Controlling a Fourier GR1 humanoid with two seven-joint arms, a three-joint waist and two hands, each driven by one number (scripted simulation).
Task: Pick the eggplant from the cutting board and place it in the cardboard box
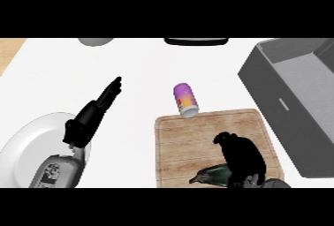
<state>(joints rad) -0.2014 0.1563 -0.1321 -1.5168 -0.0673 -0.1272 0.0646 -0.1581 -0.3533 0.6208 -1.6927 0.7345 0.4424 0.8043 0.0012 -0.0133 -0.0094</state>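
1. Eggplant [214, 173] lies at the cutting board's [195, 141] near edge, under the right hand [241, 156], whose fingers curl down over it.
2. Left hand [91, 117] rests open, fingers straight, beside a white plate [26, 141].
3. Ensure the fingers enclose the eggplant fully before lifting.
4. A purple can [185, 100] lies beyond the hand on the worktop [130, 66]; the cardboard box [294, 101] stands to its right. The box's near wall must be cleared.

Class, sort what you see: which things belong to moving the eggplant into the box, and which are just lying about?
Belong to the job:
eggplant
cutting board
box
right hand

Lying about:
purple can
white plate
left hand
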